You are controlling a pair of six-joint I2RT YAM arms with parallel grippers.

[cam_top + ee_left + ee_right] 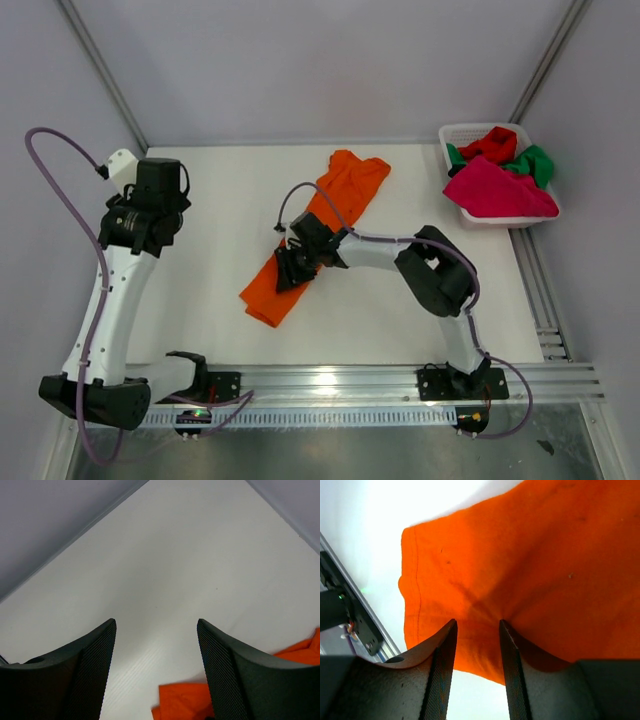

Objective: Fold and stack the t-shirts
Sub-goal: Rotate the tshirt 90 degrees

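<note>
Though its fingers (442, 650) stand barely apart, right hand (477, 625) touches orange t-shirt (545, 555).

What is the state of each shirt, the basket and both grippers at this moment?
basket: upright, holding three shirts
orange t-shirt: lying on the table as a long strip, unstacked
magenta t-shirt: crumpled in basket
red t-shirt: crumpled in basket
green t-shirt: crumpled in basket
left gripper: open, empty
right gripper: slightly open over the orange t-shirt
</note>
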